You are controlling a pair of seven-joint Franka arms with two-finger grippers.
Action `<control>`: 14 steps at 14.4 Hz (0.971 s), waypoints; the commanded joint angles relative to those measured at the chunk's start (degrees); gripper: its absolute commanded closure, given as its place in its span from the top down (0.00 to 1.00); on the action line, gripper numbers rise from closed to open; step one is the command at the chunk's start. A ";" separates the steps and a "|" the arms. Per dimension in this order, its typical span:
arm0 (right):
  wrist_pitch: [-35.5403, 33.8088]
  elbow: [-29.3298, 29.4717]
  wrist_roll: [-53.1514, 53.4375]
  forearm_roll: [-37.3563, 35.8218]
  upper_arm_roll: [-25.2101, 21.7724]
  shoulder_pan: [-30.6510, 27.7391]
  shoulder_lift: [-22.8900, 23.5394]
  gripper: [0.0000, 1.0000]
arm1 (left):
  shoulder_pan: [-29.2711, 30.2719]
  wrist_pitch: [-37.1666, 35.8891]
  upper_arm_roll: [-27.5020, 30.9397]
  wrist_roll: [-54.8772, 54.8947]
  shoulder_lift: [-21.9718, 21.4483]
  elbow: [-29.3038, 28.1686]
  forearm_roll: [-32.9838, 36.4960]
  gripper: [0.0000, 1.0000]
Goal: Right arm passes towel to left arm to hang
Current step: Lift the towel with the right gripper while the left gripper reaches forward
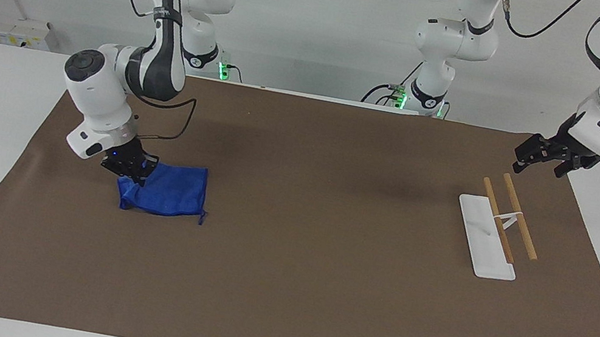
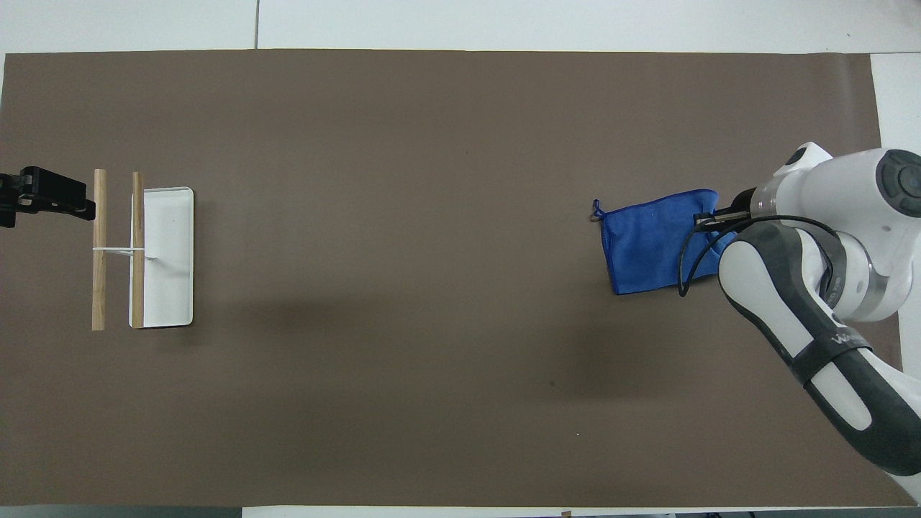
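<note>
Towel pinched at one end – the left arm waits.

The right gripper is clamped on the blue towel, bunching its edge toward the right arm's end of the brown mat; the loop tag lies at ten o'clock in the overhead view. The left gripper, jaws apart, hovers by the wooden-rail rack.

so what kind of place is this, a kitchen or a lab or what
Most likely a robotics lab, not a kitchen: two white arms bolted at a table covered by a brown mat, plain walls, and test props only, a blue towel and a small towel rack.
</note>
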 commanded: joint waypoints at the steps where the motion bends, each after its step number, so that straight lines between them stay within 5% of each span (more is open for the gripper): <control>1: -9.70 11.05 8.16 1.45 0.20 3.56 0.81 0.00 | -0.70 1.55 0.18 -0.94 -1.60 -2.12 0.86 1.00; 6: -11.75 24.94 24.60 13.11 0.20 9.45 4.67 0.00 | -0.78 1.72 0.10 -0.94 -1.60 -2.20 0.86 1.00; 9: -9.13 27.69 29.54 22.67 0.20 11.91 6.26 0.00 | -1.66 1.81 0.10 -1.02 -1.60 -2.20 0.86 1.00; 11: -1.94 26.99 34.71 29.90 0.20 14.98 6.61 0.00 | -2.71 3.03 0.10 -1.81 -1.60 -2.47 0.86 1.00; 14: 8.79 26.64 50.86 31.07 0.20 21.13 7.84 0.00 | -5.26 7.42 -0.08 -5.76 -3.27 -6.40 0.42 1.00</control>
